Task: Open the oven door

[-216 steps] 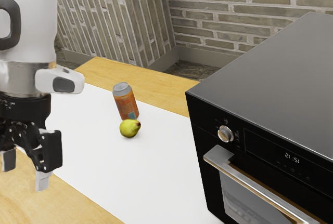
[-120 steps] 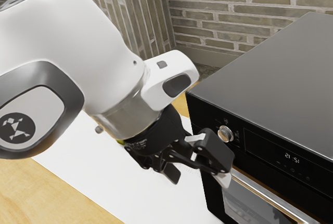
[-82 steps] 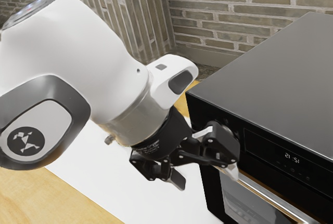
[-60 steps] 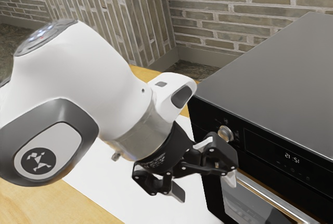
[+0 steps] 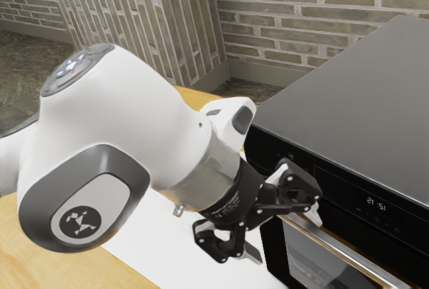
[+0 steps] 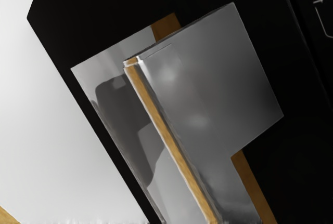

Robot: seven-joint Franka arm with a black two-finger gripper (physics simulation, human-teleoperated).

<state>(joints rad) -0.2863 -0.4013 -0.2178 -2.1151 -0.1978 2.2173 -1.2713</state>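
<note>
In the exterior view my gripper [image 5: 284, 235] is tilted at the near front corner of the black oven [image 5: 348, 121], its two fingers spread apart. One fingertip overlaps the top of the metal handle [image 5: 362, 260] near its end; the other is lower, toward the exterior view's left. Whether either touches the handle I cannot tell. The oven door [image 5: 315, 259] is closed, with its glass below the handle. In the wrist view the handle's broad grey end [image 6: 213, 83] lies in front of the door glass [image 6: 112, 68], close to my hand.
A white mat [image 5: 151, 259] lies on the wooden table [image 5: 27, 249] under the arm. The control panel with a lit clock [image 5: 375, 203] runs above the handle. A brick wall [image 5: 315, 54] stands behind.
From the exterior view's left, my hand has swung across to the oven handle and tilted, then shifted slightly right. The arm now covers the can and pear seen earlier.
</note>
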